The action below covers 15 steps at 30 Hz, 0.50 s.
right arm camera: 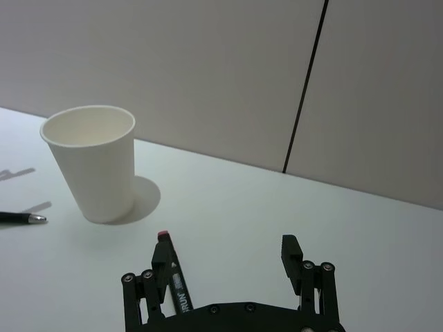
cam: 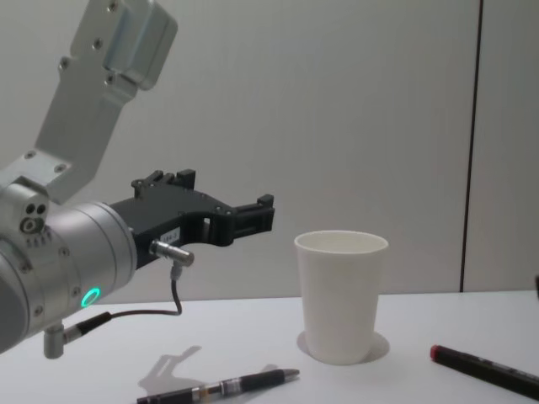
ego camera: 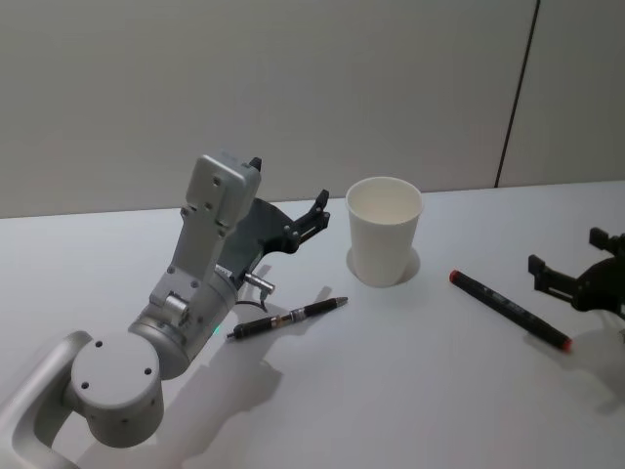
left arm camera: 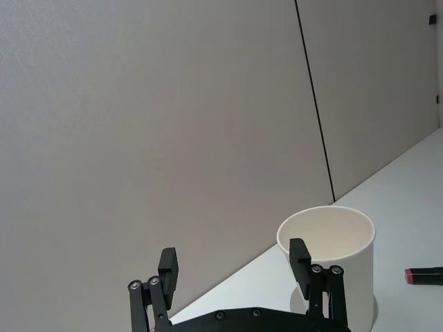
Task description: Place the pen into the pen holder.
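Pen (ego camera: pixel 288 319) is being borne flat on desk (ego camera: pixel 391 391), left of pen holder (ego camera: pixel 383 234). Long axis is being run diagonally: silver tip is being pointed at holder's base w/ a gap btwn them, rear end toward robot's left. Holder is being stood upright, mouth up. Left gripper (ego camera: pixel 288 186) is being held off desk beyond pen, fingers being spread wide, nothing btwn. Right gripper (ego camera: pixel 566 251) is being held low at right, fingers wide, empty, w/ red-capped marker (ego camera: pixel 508 308) just beside
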### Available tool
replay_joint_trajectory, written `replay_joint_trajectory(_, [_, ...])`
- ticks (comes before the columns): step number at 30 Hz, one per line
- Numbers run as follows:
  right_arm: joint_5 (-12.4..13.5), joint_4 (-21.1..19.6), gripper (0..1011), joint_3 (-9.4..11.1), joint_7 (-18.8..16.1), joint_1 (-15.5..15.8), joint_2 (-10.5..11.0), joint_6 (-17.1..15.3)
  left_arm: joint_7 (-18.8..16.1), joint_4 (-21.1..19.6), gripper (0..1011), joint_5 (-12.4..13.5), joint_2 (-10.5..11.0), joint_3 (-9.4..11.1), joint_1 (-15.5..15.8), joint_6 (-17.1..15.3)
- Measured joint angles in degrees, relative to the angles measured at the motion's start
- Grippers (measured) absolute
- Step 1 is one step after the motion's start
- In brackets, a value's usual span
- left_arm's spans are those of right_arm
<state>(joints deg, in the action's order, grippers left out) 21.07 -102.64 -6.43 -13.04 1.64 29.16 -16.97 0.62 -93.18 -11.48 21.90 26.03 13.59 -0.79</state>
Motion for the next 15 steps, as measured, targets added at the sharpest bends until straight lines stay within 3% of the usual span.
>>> replay_joint_trajectory(15, [-2.3, 2.3, 1002, -1.9, -4.2, -3.6, -1.1, -8.5, 0.0, 0.0, 1001, 0.0, 0.0, 0.0, 0.0, 0.0])
